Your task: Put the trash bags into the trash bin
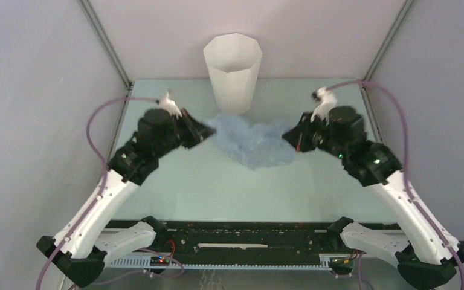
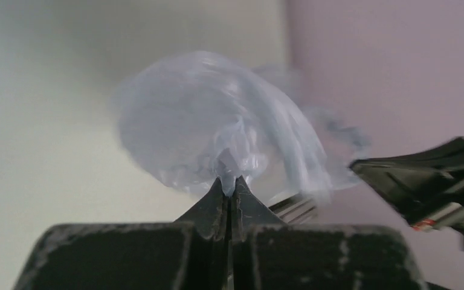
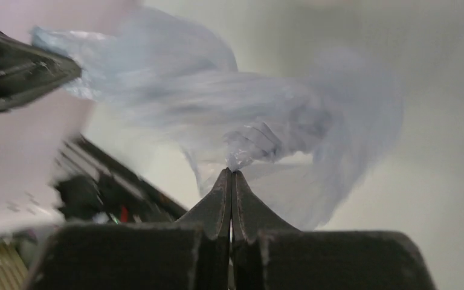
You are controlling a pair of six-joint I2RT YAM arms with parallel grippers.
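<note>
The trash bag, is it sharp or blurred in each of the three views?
Top external: the trash bag is blurred under even light, no glare. Left wrist: its outer folds smear; only film pinched in the left gripper is crisp. Right wrist: heavier smear; the right gripper is sharp.

I see the left arm [image 1: 99,202] and right arm [image 1: 408,205] stretched forward from their bases, both angled inward, wrists facing each other. Left pincer [image 1: 208,130]: jaws pressed together, tips pinching a fold of the trash bag [image 1: 251,142]. Right pincer [image 1: 289,136]: likewise clamped on its opposite side.
</note>
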